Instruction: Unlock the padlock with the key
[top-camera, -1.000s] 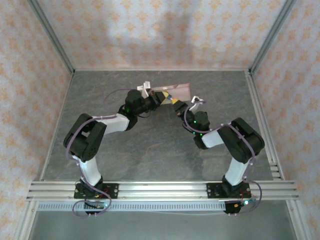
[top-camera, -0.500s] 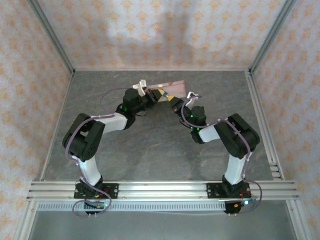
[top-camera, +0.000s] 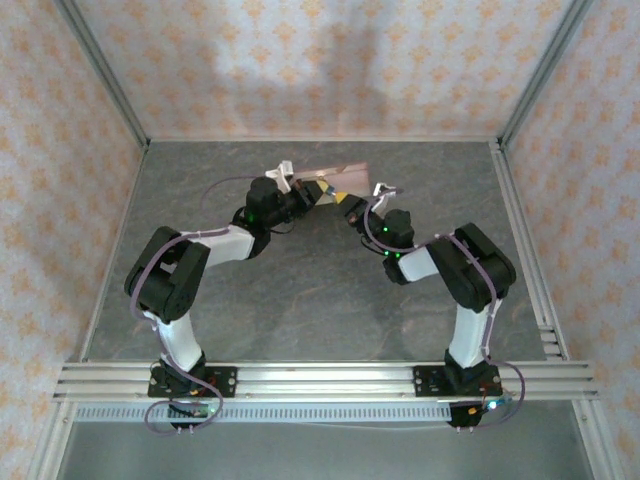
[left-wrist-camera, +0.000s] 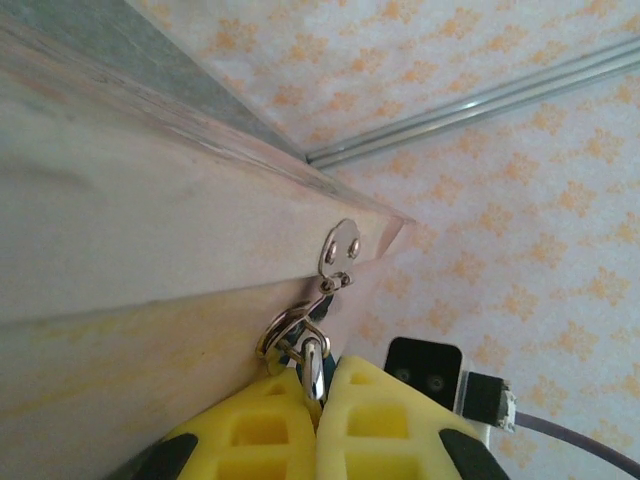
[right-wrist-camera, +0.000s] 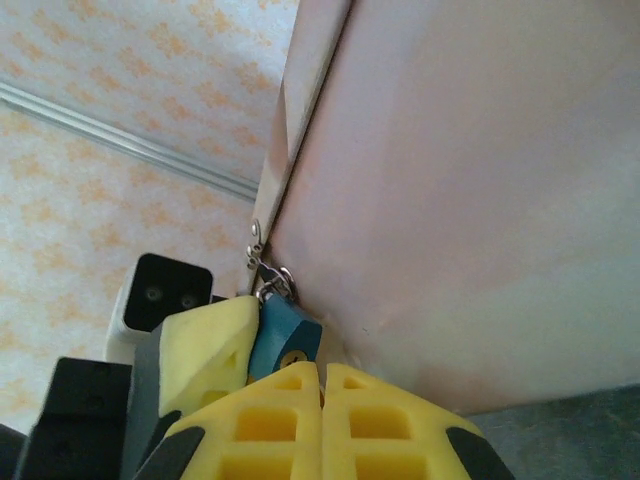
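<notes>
Now | left gripper (left-wrist-camera: 320, 376) clamped on padlock (right-wrist-camera: 285, 335), hanging off hasp (left-wrist-camera: 341, 243) | right gripper (right-wrist-camera: 322, 372) pinched shut just off its keyhole end, along its long axis | cannot tell if key is held

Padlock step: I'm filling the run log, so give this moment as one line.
left claw shut on padlock | right claw shut beside its keyhole | padlock hangs from box hasp

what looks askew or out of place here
The box sits skewed, not square with the back edge of the table. The left gripper pinches the padlock hanging from its clasp, with the right gripper shut close against it. Nothing looks spilled or broken.
</notes>
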